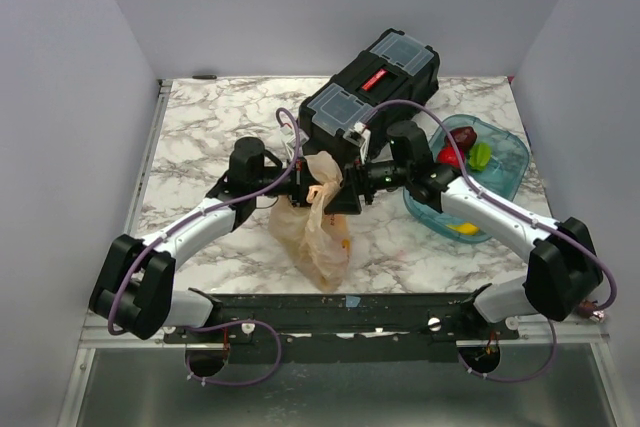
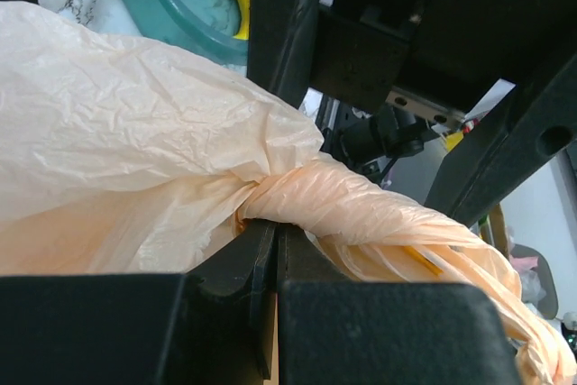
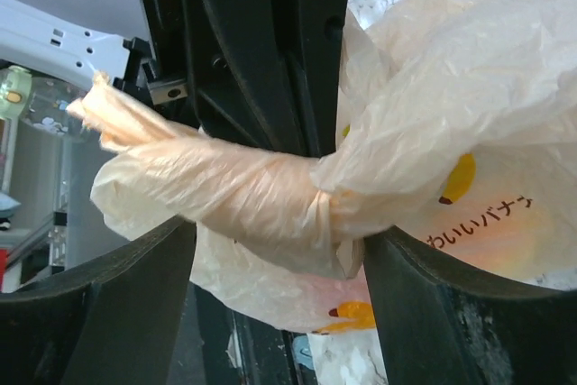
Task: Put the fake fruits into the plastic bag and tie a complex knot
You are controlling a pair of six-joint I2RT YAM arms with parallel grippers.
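The peach plastic bag [image 1: 315, 232] stands at the middle of the table, its top gathered up between both grippers. My left gripper [image 1: 300, 185] is shut, with a sliver of peach handle strip between its fingers [image 2: 275, 227]; the twisted handle strip [image 2: 361, 209] lies across its fingertips. My right gripper [image 1: 350, 182] is open, its fingers wide apart either side of the same twisted strip [image 3: 243, 191], which runs out left to a loose end [image 3: 99, 110]. A red fruit [image 1: 455, 150], a green one [image 1: 481, 155] and a yellow one [image 1: 465, 230] lie in the blue tray.
The translucent blue tray [image 1: 505, 172] sits at the right under my right arm, and also shows in the left wrist view [image 2: 171, 6]. The black toolbox [image 1: 375, 82] stands just behind the grippers. Marble table surface [image 1: 200, 137] lies at the left.
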